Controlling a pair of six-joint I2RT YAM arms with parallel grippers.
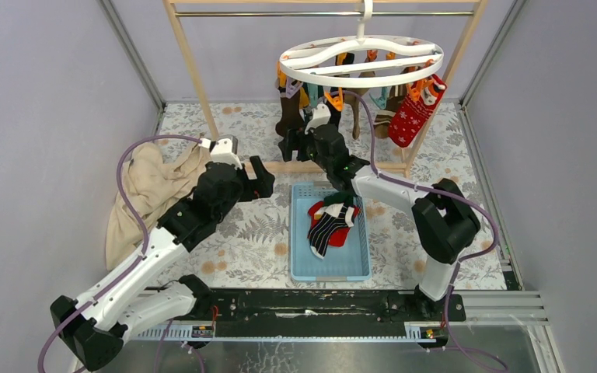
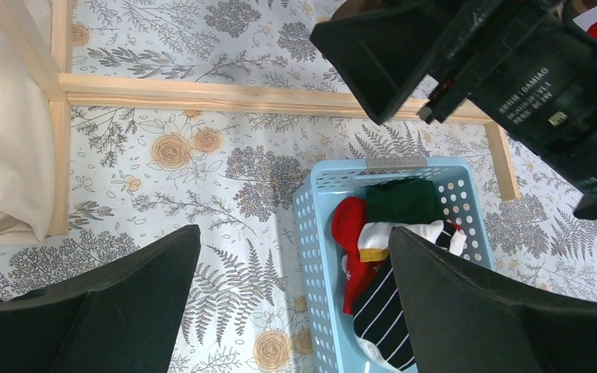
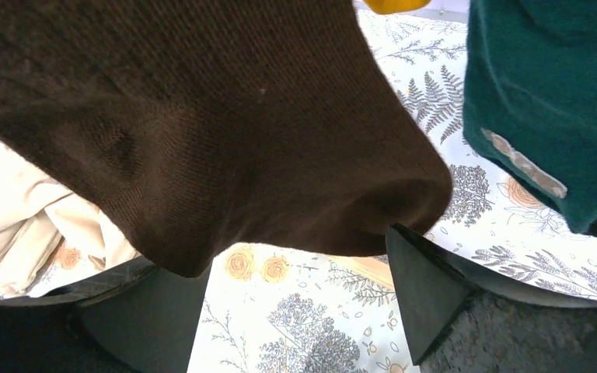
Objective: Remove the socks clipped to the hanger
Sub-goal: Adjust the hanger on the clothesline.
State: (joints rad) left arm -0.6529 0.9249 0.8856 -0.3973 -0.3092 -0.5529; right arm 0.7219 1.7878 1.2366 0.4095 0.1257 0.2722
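**Beneath the hanger: right jaws spread at a brown sock**

At the near edge of the tabletop [image 1: 241, 252], both arms were bolted side by side. The left gripper [image 1: 261, 177] was held above the floral cover, left of the blue basket [image 1: 331, 274]. Its jaws were spread wide, with nothing between them. A beige cloth [image 1: 148, 190] was heaped to the left of that arm, near the foot of the wooden rack [image 1: 190, 70].

Inside the basket, loose socks were piled: a black-and-white striped sock [image 1: 325, 231], a red sock [image 1: 343, 235] beside it and a dark green sock [image 2: 401, 200] at the far end.

Beyond the basket, the right gripper [image 1: 291, 144] was raised to the lower ends of the hanging socks. Its jaws were apart, and the toe of a brown sock [image 3: 202, 116] was seen hanging just above and between them. Whether either finger touched it could not be told. A teal sock [image 3: 540, 85] hung just to the right of the brown one in the wrist view.

Farthest back, the hanger [image 1: 357, 80] was hooked over the rack's top rail. More socks were clipped under its ring, among them a red patterned sock [image 1: 412, 116] at the right side, well apart from the right gripper.
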